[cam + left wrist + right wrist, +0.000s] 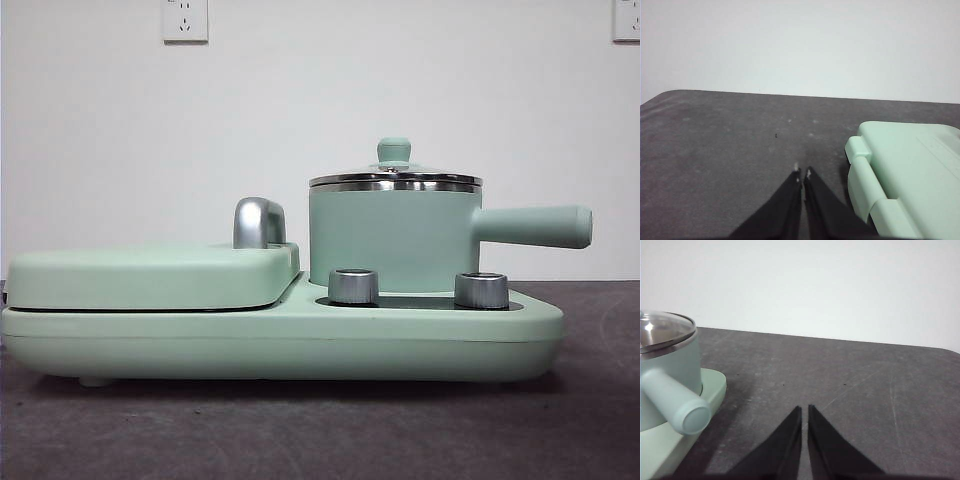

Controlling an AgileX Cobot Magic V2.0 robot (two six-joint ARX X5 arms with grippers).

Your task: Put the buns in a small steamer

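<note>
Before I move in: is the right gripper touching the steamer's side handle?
Apart. The right wrist view shows bare table between the right gripper and the handle of the small steamer.

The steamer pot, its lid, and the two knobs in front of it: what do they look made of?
The small steamer looks like matte mint-painted metal or plastic: even colour, no glare; a bright steel band rims the top. The lid seems clear glass, mirroring the room, with a mint knob, probably plastic. The two knobs look like brushed metal or chromed plastic, given their streaked grey sheen.
</note>
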